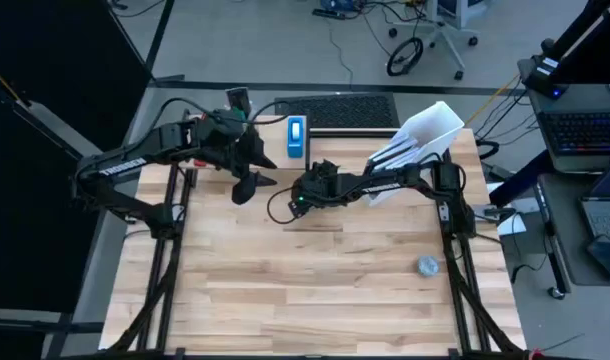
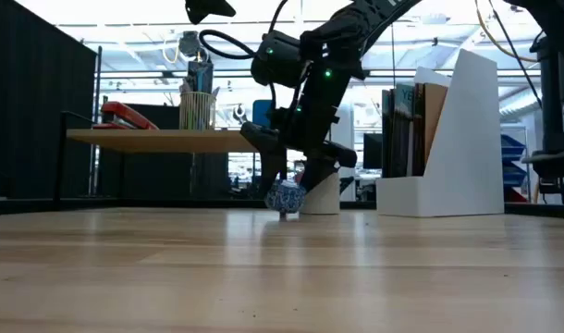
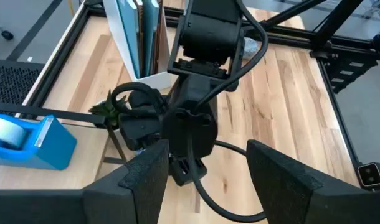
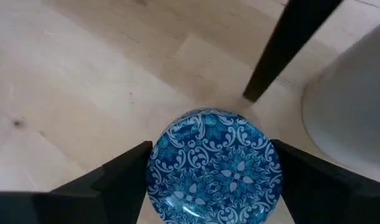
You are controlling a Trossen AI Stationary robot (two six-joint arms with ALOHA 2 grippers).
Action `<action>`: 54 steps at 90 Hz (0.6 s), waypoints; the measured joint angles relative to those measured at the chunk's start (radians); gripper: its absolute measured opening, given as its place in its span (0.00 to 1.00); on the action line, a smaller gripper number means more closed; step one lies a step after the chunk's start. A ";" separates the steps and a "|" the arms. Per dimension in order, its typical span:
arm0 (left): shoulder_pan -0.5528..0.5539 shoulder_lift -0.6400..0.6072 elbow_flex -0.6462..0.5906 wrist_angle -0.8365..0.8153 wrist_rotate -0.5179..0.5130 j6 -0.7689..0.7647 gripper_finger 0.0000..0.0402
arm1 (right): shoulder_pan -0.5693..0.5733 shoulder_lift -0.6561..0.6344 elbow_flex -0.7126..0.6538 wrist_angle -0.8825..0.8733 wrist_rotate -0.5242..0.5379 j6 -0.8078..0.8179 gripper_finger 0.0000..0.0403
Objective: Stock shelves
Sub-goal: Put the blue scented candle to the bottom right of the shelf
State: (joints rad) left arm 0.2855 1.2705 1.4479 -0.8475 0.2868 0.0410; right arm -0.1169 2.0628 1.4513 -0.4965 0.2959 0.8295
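The light-wood tabletop (image 1: 315,290) was seen spread under both arms. The plank shelf (image 2: 162,139) on thin black legs was seen standing just behind the right gripper (image 2: 291,190) and reaching away to one side of it in the low view, with a red stapler (image 2: 125,115) and a pencil cup (image 2: 197,109) on it. The white file holder (image 2: 458,139), upright with folders in it, was placed well off the right gripper's other side. A blue tape dispenser (image 1: 297,137) was seen on the shelf, between the two grippers in the high view.

The right gripper was lowered to the tabletop, and its fingers (image 4: 118,177) were closed against both sides of a round blue-patterned glass piece (image 4: 213,165), probably a paperweight; the piece appeared to be touching the wood. One black shelf leg (image 4: 289,50) was seen just beyond it.

The left gripper (image 3: 205,177) was held above the table near the shelf, its fingers parted wide and holding nothing. A crumpled grey ball (image 1: 428,266) was left well apart, near the table's right edge.
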 joint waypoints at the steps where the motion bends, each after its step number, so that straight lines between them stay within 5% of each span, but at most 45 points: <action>1: 0.000 0.000 0.000 0.000 0.000 0.000 0.50 | 0.000 0.000 0.000 0.000 -0.004 0.000 0.73; 54: 0.000 0.000 0.000 0.000 0.000 -0.010 0.50 | 0.001 0.000 0.000 0.028 -0.013 -0.006 0.79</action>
State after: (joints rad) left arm 0.2855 1.2705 1.4479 -0.8478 0.2868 0.0315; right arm -0.1162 2.0624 1.4513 -0.4685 0.2829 0.8238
